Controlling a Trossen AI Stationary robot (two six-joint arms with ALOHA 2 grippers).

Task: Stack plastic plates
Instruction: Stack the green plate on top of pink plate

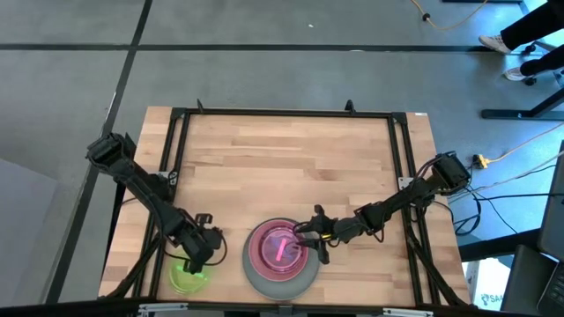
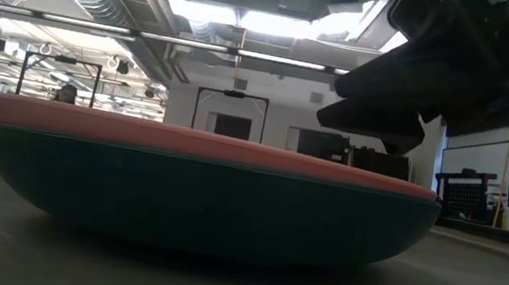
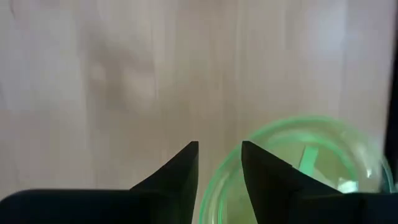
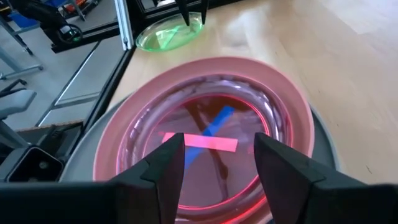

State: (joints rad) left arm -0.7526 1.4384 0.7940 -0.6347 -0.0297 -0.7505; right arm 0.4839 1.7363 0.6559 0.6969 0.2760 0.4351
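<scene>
A stack stands near the table's near edge: a large grey plate (image 1: 264, 280) at the bottom, a pale pink plate (image 4: 292, 93) in it, and a translucent hot-pink plate (image 4: 205, 155) on top. My right gripper (image 4: 214, 155) is open and hovers over the stack's right side (image 1: 310, 239); in the low view it hangs clear above the rim (image 2: 390, 117). The lime-green plate (image 1: 188, 277) lies flat on the table left of the stack. My left gripper (image 3: 219, 155) is narrowly open, one finger over the plate's inside and one outside its rim (image 3: 211, 183). The orange and small teal plates do not show.
Black frame rails (image 1: 181, 150) run along the table's left, right and far sides. Bare wood (image 1: 291, 167) spreads from the plates to the far rail. The table's near edge lies close to both the stack and the green plate. A person's shoes (image 1: 507, 44) show on the floor beyond.
</scene>
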